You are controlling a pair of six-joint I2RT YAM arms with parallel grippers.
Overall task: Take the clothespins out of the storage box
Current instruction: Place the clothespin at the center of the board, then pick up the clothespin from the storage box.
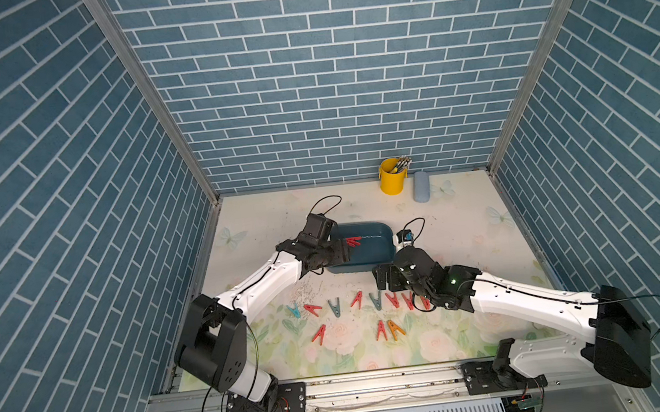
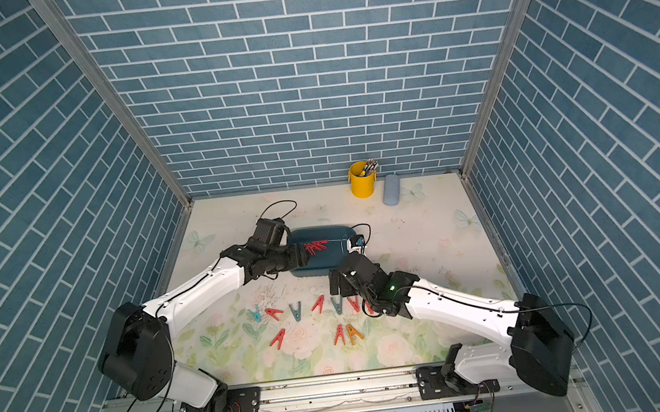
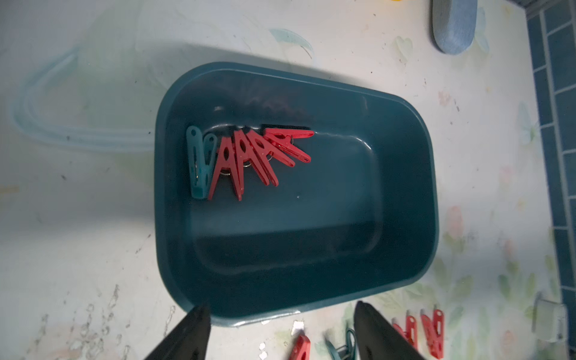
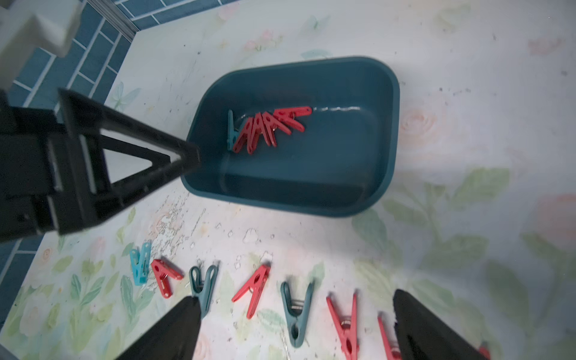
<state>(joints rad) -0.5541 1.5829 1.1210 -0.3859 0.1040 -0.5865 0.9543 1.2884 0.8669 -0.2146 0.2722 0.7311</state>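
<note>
Presently, the clothespins [image 3: 249, 156] lie fanned inside the storage box [image 3: 433, 187], directly ahead of the nearer left hand [image 3: 280, 307], which is spread and empty. The right hand [image 4: 295, 296], likewise spread, hovers over the tabletop [image 4: 467, 93].

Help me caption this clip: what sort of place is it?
Likely a robot test booth, not a home: blue brick-print wall panels, a silver aluminium base rail, and a floral-print tabletop.

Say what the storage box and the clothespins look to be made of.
The storage box: likely moulded plastic, dark teal, glossy; a bright highlight runs along its inner wall. The clothespins: likely plastic, red and teal, smooth, with small silvery, probably metal, springs.
</note>
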